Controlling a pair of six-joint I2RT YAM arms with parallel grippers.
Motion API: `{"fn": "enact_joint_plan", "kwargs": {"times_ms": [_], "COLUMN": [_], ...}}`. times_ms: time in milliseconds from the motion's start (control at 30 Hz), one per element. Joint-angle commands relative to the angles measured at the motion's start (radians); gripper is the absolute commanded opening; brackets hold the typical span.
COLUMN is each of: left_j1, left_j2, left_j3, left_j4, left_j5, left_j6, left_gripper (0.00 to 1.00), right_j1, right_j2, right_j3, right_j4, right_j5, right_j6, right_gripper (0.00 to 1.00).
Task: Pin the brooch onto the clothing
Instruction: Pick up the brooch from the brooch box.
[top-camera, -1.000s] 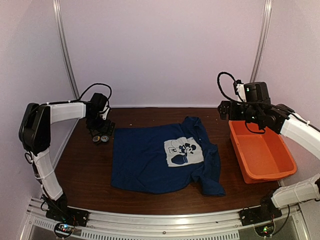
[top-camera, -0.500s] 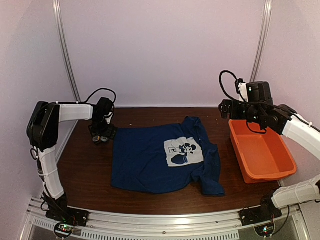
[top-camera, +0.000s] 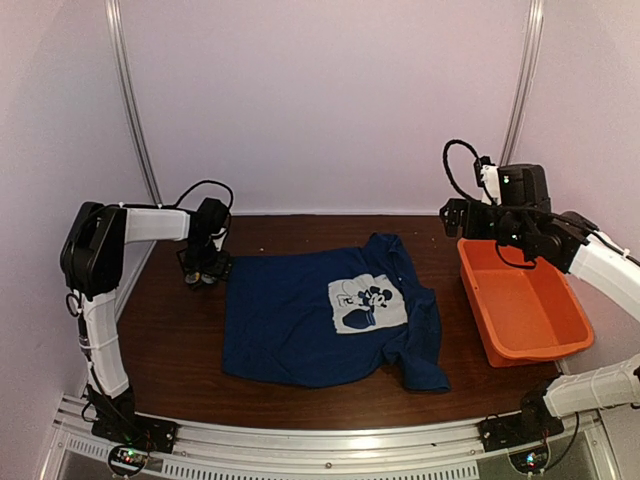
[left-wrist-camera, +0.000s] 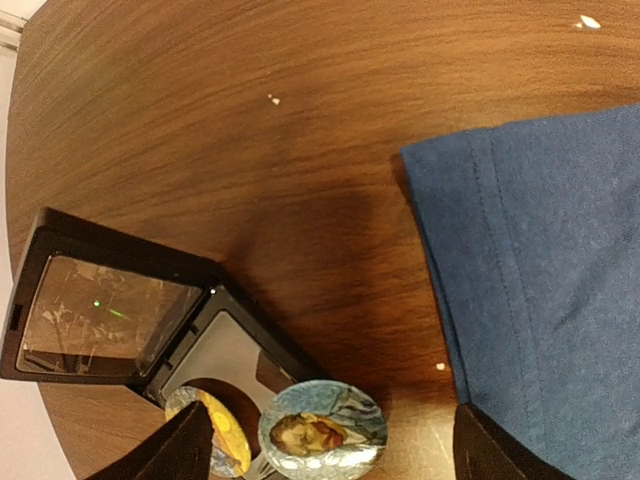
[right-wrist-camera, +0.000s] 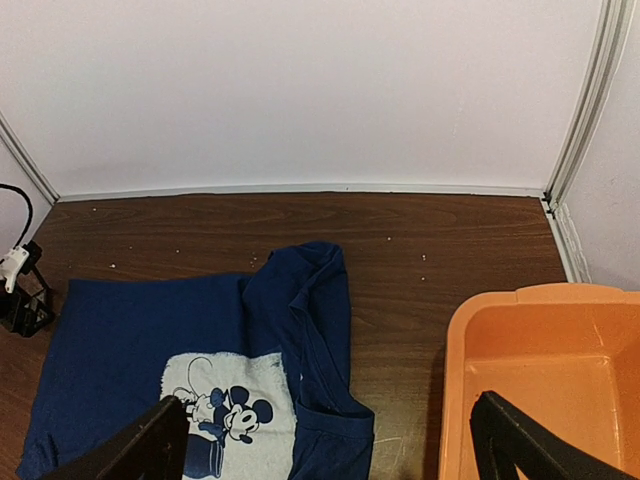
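Seemingly at the pick-up: hovering with left gripper (left-wrist-camera: 338, 452) wide-jawed astride the brooch (left-wrist-camera: 322, 428) at far left, next lowering and closing; holding right gripper (right-wrist-camera: 335, 445) wide, empty.

Walls (top-camera: 330, 100): plain, pale, on three sides
Corner strips (top-camera: 133, 100): slim, silvery metal
Surface (top-camera: 180, 340): dark brown wood grain, scattered pale specks

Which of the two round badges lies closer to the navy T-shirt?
The bluish-grey portrait badge; the yellow-orange badge lies farther from the navy T-shirt, toward the black hinged box.
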Motion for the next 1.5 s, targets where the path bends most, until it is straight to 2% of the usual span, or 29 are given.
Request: {"fn": "enact_joint_plan", "kwargs": {"times_ms": [0, 1467], "left_j1": [0.012, 0.012], "left_j2": [0.033, 0.059], "left_j3": [0.007, -0.002], "left_j4": [0.007, -0.005], "left_j5": [0.002, -0.020], "left_j6": [-0.006, -0.022], "left_gripper": [0.84, 0.64], "right_j1": [-0.006, -0.005], "right_j2": [-0.020, -0.041], "right_j3": [-0.019, -0.007], "right_j4": [0.009, -0.011], "right_j5": [-0.012, -0.007], "right_j6": [-0.006, -0.015], "right_gripper": [1.00, 1.00]}}
